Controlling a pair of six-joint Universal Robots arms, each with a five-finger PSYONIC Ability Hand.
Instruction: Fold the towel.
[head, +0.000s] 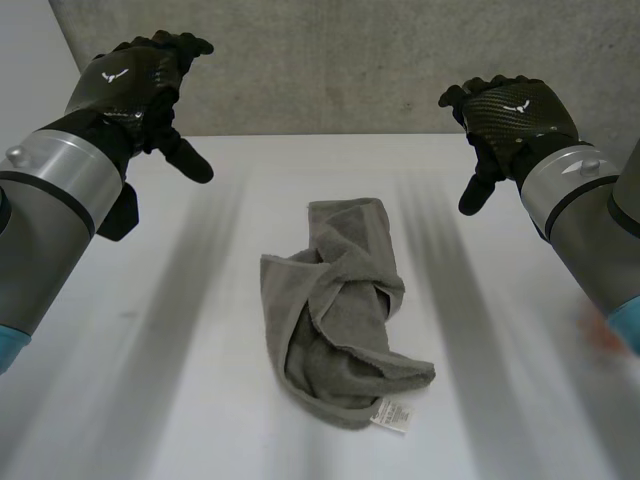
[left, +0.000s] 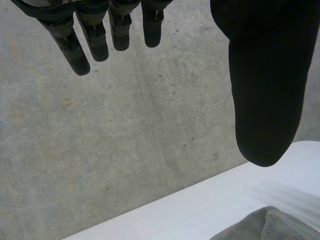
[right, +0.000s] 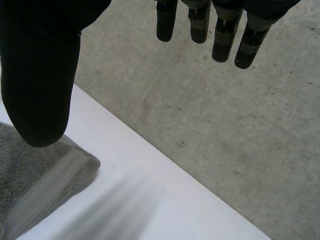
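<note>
A grey towel (head: 340, 310) lies crumpled and twisted in the middle of the white table (head: 180, 380), with a white label at its near end. My left hand (head: 135, 85) hovers high above the table's far left, open, fingers straight and holding nothing. My right hand (head: 510, 115) hovers at the far right, open and empty too. In the left wrist view the left hand (left: 260, 90) has its fingers (left: 75, 50) spread, and a corner of the towel (left: 270, 227) lies below the thumb. In the right wrist view the right hand (right: 42, 75) is spread above an end of the towel (right: 35, 185).
A grey concrete wall (head: 350, 60) rises behind the table's far edge. Bare table surface lies on both sides of the towel.
</note>
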